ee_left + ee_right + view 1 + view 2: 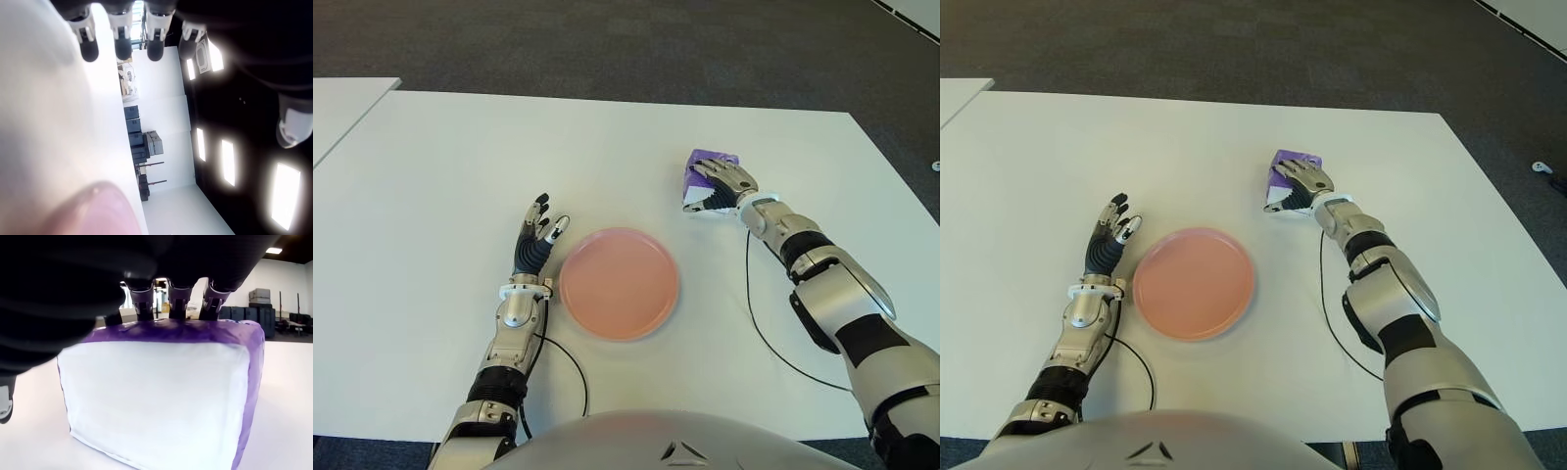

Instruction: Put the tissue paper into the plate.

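The tissue paper pack (716,157), purple with a white face (156,396), lies on the white table (460,166) to the right of and beyond the plate. My right hand (724,182) sits on top of it, fingers (177,298) spread across its top and the thumb against its side. The pink round plate (619,283) stands near the table's front middle with nothing in it. My left hand (540,235) shows just left of the plate, its fingers (122,49) spread and holding nothing.
A black cable (759,323) runs across the table beside my right forearm, and another (573,367) loops by my left forearm. A second white table (342,103) adjoins at the far left. Dark carpet lies beyond the far edge.
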Action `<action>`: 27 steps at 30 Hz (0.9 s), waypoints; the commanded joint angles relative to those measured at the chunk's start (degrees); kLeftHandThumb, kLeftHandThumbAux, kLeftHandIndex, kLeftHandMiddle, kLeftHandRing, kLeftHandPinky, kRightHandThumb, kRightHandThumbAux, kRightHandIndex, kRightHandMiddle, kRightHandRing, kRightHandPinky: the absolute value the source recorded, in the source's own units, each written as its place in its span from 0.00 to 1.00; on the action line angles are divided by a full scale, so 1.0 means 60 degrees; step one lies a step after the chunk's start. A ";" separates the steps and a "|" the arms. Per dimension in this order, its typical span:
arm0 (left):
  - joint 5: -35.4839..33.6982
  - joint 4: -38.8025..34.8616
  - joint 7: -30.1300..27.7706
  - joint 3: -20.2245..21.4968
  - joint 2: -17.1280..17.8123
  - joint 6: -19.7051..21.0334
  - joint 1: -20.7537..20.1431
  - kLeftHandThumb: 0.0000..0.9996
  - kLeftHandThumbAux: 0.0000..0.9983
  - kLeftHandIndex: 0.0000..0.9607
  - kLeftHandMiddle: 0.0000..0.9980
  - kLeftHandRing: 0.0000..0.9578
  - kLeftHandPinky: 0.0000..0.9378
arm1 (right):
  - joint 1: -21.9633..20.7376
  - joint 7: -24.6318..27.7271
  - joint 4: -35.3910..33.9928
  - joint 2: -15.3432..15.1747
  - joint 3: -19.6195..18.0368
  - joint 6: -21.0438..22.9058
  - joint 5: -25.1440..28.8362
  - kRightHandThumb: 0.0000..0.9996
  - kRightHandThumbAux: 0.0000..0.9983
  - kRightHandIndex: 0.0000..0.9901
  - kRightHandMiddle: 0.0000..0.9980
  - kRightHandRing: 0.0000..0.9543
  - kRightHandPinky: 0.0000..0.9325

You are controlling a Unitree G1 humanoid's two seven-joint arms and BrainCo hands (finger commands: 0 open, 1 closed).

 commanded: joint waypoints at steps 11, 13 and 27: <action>0.0047 0.0366 0.0015 -0.0018 0.0016 0.0326 0.0478 0.00 0.40 0.00 0.00 0.00 0.00 | 0.1436 -0.0343 -0.0346 -0.0103 0.0296 -0.0962 -0.0105 0.27 0.42 0.00 0.00 0.00 0.00; 0.0048 0.0380 0.0017 -0.0018 0.0017 0.0314 0.0478 0.00 0.40 0.00 0.00 0.00 0.00 | 0.1648 -0.0421 -0.0499 -0.0205 0.0313 -0.1177 -0.0095 0.27 0.42 0.00 0.00 0.00 0.00; 0.0104 0.0249 0.0025 -0.0072 0.0003 0.0437 0.0528 0.00 0.40 0.00 0.00 0.00 0.00 | 0.3284 -0.0107 -0.1788 -0.1067 0.0226 -0.2582 0.0325 0.24 0.43 0.00 0.00 0.00 0.00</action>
